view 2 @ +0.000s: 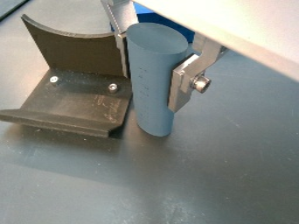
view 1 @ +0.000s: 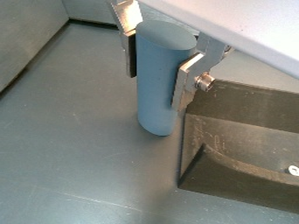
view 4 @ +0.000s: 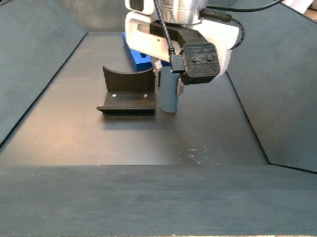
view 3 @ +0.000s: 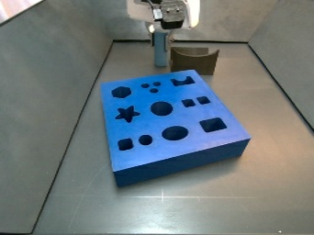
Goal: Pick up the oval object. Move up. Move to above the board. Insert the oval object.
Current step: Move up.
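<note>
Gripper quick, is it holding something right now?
Gripper: closed on the upright oval object, beside the fixture.

Floor [view 3: 73, 174] carries board [view 3: 172, 115], fixture [view 3: 194, 59], hand-gripped [view 4: 168, 72] oval object [view 4: 168, 93].

white wrist housing with black panel, gripper [view 2: 155, 68], flat silver fingers [view 2: 187, 75], round screw head
</note>
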### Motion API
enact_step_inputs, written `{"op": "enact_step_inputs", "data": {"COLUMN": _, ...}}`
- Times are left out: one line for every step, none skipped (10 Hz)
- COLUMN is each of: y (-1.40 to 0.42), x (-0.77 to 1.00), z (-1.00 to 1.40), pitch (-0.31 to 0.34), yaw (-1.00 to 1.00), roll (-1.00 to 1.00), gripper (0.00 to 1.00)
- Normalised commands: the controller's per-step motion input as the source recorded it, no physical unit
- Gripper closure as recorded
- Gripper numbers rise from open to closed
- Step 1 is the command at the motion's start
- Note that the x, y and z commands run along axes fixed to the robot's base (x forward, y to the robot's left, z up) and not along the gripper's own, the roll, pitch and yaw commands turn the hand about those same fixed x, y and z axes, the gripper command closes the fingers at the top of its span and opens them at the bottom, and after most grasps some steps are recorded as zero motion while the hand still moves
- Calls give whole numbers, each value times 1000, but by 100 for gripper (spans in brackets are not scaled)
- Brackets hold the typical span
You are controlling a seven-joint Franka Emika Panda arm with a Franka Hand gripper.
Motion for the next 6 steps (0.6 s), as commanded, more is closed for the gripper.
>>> {"op": "enact_step_inputs", "data": {"y": 0, "x": 0, "z": 833, "pitch": 0, "yaw": 0, "roll": 0, "gripper": 100}}
{"op": "enact_step_inputs", "data": {"y": 27, "x": 29, "z": 828, "pitch": -25, "yaw": -23, "roll": 6, "gripper": 100}}
{"op": "enact_step_inputs", "data": {"y": 25, "x": 3, "z": 719, "pitch": -4, "yaw": -24, "roll": 2, "gripper": 100}}
{"op": "enact_step_inputs", "data": {"y": 19, "x": -9, "z": 579, "pitch": 7, "yaw": -22, "roll": -2, "gripper": 100}}
{"op": "enact_step_inputs", "data": {"y": 11, "x": -12, "z": 420, "pitch": 18, "yaw": -19, "roll": -6, "gripper": 100}}
{"op": "enact_step_inputs", "data": {"y": 7, "x": -14, "z": 193, "pitch": 25, "yaw": -15, "roll": -9, "gripper": 100}}
